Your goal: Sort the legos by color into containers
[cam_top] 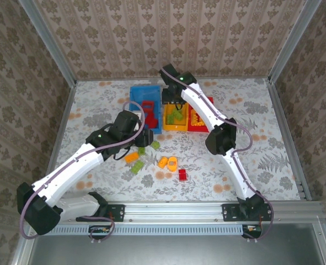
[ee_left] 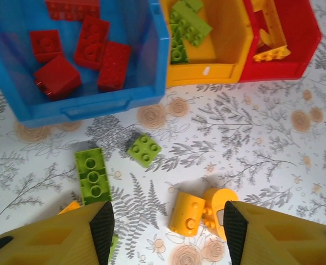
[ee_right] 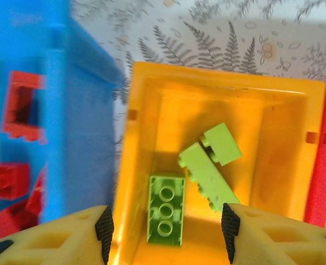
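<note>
Legos (ee_right: 207, 176), green, in yellow bin (ee_right: 218, 83) below open right claw (ee_right: 166, 234); open left claw (ee_left: 168, 229) near loose orange brick (ee_left: 190, 212).

Open fingers (ee_left: 103, 226) above 2 green legos (ee_left: 92, 176).

Red studded bricks (ee_left: 91, 41) lie in the large blue plastic bin (ee_left: 96, 107), green ones (ee_right: 165, 215) in the yellow-orange bin (ee_right: 218, 91), yellow ones (ee_left: 270, 54) in the red bin (ee_left: 303, 38), green and orange strays (ee_left: 144, 149) loose in front.

Fern-patterned tabletop (cam_top: 262, 165), papered walls (cam_top: 168, 33), metal rail (cam_top: 174, 210)
</note>
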Motion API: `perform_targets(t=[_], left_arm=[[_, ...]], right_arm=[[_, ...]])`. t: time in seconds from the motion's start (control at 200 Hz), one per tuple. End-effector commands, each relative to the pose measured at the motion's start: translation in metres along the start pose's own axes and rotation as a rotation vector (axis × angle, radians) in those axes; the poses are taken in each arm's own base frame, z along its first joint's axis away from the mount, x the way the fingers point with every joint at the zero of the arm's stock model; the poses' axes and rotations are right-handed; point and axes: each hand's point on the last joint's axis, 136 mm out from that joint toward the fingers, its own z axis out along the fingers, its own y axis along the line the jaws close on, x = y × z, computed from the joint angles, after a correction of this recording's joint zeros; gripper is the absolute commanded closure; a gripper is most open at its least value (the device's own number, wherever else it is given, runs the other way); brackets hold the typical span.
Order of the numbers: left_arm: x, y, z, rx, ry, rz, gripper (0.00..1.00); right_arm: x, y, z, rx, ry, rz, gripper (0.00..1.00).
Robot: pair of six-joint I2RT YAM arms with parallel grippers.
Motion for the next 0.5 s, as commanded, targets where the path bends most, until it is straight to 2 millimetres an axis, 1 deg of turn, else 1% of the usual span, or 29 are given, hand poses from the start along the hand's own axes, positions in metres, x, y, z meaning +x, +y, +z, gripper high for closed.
perform_targets(t=[0.0, 0.07, 0.08, 0.09, 0.13, 0.245, 0.285, 0.29, 0.325, 0.385, 0.4, 0.41, 0.455, 0.495], left_arm=[[0.014, 0.012, -0.002, -0.021, 0.049, -0.022, 0.42], [0.021, 0.011, 0.002, -0.012, 0.079, -0.018, 0.42], [0.021, 0.01, 0.003, -0.009, 0.083, -0.018, 0.41], [0.022, 0.011, 0.004, -0.009, 0.086, -0.018, 0.41], [0.025, 0.01, 0.006, -0.006, 0.1, -0.02, 0.41], [0.032, 0.003, 0.011, 0.029, 0.121, -0.016, 0.41], [0.034, -0.002, 0.014, 0.051, 0.133, -0.011, 0.41], [0.035, -0.003, 0.014, 0.056, 0.136, -0.01, 0.41], [0.039, -0.01, 0.018, 0.085, 0.154, -0.003, 0.4], [0.048, -0.024, 0.024, 0.132, 0.197, 0.017, 0.39], [0.053, -0.028, 0.027, 0.142, 0.216, 0.024, 0.39], [0.055, -0.031, 0.028, 0.147, 0.224, 0.028, 0.39], [0.068, -0.043, 0.032, 0.169, 0.267, 0.053, 0.38], [0.08, -0.053, 0.036, 0.184, 0.306, 0.073, 0.37]], right_arm=[[0.0, 0.001, -0.051, 0.007, -0.044, -0.106, 0.42], [0.016, 0.008, -0.055, -0.03, -0.027, -0.167, 0.42], [0.016, 0.01, -0.059, -0.043, -0.035, -0.174, 0.42], [0.021, 0.01, -0.056, -0.047, -0.028, -0.181, 0.42], [0.033, 0.007, -0.059, -0.073, -0.024, -0.204, 0.41], [0.077, -0.016, -0.073, -0.087, 0.017, -0.269, 0.4], [0.09, -0.024, -0.084, -0.097, 0.017, -0.285, 0.39], [0.088, -0.023, -0.088, -0.104, 0.004, -0.285, 0.39], [0.102, -0.031, -0.093, -0.114, 0.012, -0.294, 0.39], [0.124, -0.041, -0.107, -0.149, 0.011, -0.298, 0.38], [0.133, -0.044, -0.107, -0.156, 0.021, -0.3, 0.38], [0.132, -0.044, -0.113, -0.167, 0.006, -0.298, 0.38], [0.15, -0.048, -0.123, -0.205, 0.001, -0.292, 0.38], [0.165, -0.051, -0.131, -0.244, -0.008, -0.279, 0.36]])
